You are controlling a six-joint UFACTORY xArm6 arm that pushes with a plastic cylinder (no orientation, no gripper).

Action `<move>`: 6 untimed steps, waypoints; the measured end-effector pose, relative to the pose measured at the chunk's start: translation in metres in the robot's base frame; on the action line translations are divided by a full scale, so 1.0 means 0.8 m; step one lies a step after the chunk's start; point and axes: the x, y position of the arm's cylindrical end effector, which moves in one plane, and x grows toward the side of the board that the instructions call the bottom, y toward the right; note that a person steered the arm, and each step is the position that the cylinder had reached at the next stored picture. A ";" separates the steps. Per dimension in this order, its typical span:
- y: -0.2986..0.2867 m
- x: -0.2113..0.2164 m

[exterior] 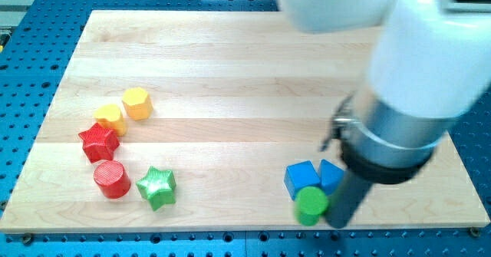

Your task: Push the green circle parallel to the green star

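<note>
The green circle (311, 205) lies near the board's bottom edge at the view's lower right, touching the front of two blue blocks. The green star (157, 186) lies at the lower left, far from the circle. My dark rod comes down just to the right of the green circle, and my tip (337, 223) sits right beside the circle, near the board's bottom edge. The arm's white and grey body hides the board's upper right.
A blue cube (300, 177) and a second blue block (331, 175) sit just above the green circle. At the left are a red cylinder (112, 179), a red star (98, 140) and two yellow blocks (136, 103), (111, 117). The wooden board (230, 73) ends close below my tip.
</note>
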 end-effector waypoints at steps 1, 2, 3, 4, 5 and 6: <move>-0.040 0.000; -0.085 0.000; -0.122 0.000; -0.142 0.000; -0.145 -0.001; -0.145 -0.010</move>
